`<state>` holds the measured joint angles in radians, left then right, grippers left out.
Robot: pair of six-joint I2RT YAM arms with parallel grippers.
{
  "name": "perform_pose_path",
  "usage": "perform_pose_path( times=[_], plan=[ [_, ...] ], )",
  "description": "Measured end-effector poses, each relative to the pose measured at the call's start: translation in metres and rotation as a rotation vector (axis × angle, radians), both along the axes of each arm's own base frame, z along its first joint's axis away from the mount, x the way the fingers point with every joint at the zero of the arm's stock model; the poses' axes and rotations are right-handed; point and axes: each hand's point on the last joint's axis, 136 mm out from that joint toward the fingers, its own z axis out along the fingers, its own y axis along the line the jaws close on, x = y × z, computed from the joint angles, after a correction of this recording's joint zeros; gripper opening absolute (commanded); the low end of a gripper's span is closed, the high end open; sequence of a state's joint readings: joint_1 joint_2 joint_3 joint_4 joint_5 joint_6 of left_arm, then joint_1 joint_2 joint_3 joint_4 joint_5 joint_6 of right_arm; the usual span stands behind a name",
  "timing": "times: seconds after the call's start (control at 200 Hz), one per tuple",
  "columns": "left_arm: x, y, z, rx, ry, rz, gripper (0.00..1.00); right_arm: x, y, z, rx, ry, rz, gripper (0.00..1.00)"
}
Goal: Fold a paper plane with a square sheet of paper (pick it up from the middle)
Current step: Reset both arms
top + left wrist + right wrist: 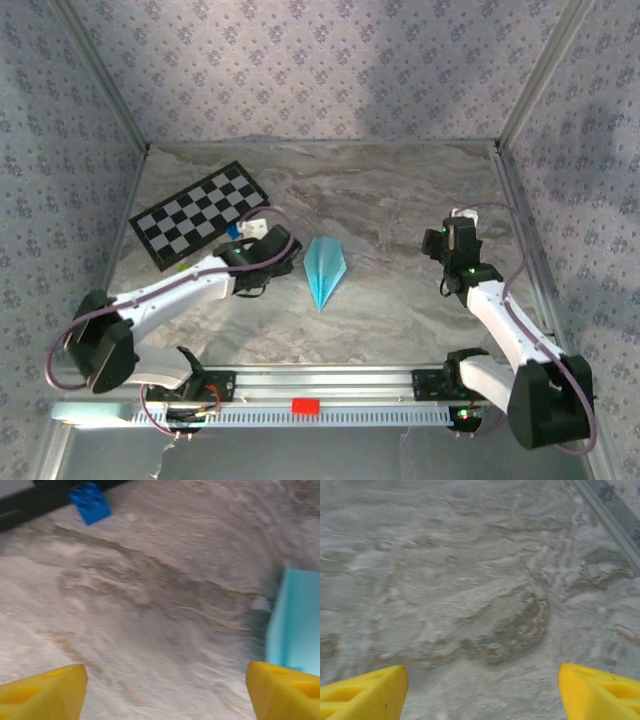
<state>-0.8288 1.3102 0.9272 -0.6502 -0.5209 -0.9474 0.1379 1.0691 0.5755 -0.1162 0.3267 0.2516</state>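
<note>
Leaves the paper plane (pixel 325 268) flat at the middle of the table (pixel 400 310), nose toward the near edge, left gripper (pixel 165 692) beside it, right gripper (pixel 480 692) well apart, both gaping empty, folding seemingly done.

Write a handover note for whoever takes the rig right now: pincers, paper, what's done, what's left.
Left pincer: open, empty, just left of the paper plane.
Right pincer: open, empty, over bare table on the right, well apart from the plane.
Plane: mid-table, folded to a dart, sharp tip toward the arm bases; neither pincer touches it.
Done: the folding looks complete.
Left: probably only pulling both arms back.
</note>
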Motion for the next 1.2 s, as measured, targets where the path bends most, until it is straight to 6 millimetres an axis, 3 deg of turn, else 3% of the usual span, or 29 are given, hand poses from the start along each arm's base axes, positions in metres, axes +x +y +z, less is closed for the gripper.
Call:
perform_pose_path(
  times=[0.19,0.39,0.5,0.595,0.65,0.665,0.69,0.84,0.99,1.199],
  plan=[
    [0.005,0.06,0.008,0.048,-0.073,0.089,1.0,0.016,-0.028,-0.037,-0.042,0.034,-0.044,0.8],
    [0.015,0.124,0.023,0.114,-0.184,0.212,1.0,0.038,-0.013,-0.053,-0.075,-0.048,0.106,0.79],
    [0.017,0.158,0.021,0.158,-0.228,0.276,1.0,0.05,-0.006,-0.056,-0.072,-0.111,0.186,0.78],
    [0.019,0.183,0.015,0.193,-0.244,0.323,1.0,0.049,-0.003,-0.073,-0.067,-0.118,0.226,0.79],
    [0.021,0.194,0.013,0.211,-0.251,0.338,1.0,0.047,-0.002,-0.078,-0.062,-0.105,0.236,0.81],
    [0.021,0.198,0.012,0.217,-0.254,0.343,1.0,0.047,-0.002,-0.078,-0.062,-0.106,0.236,0.95],
    [0.023,0.201,0.012,0.225,-0.259,0.345,1.0,0.048,-0.003,-0.077,-0.057,-0.112,0.232,0.99],
    [0.038,0.211,0.004,0.291,-0.294,0.305,1.0,0.055,-0.007,-0.066,-0.073,-0.156,0.214,1.0],
    [0.056,0.214,-0.024,0.34,-0.278,0.224,1.0,0.057,-0.007,-0.063,-0.074,-0.169,0.215,1.0],
    [0.081,0.222,-0.051,0.238,-0.349,0.161,1.0,0.057,-0.007,-0.062,-0.075,-0.172,0.214,1.0]
  ],
)
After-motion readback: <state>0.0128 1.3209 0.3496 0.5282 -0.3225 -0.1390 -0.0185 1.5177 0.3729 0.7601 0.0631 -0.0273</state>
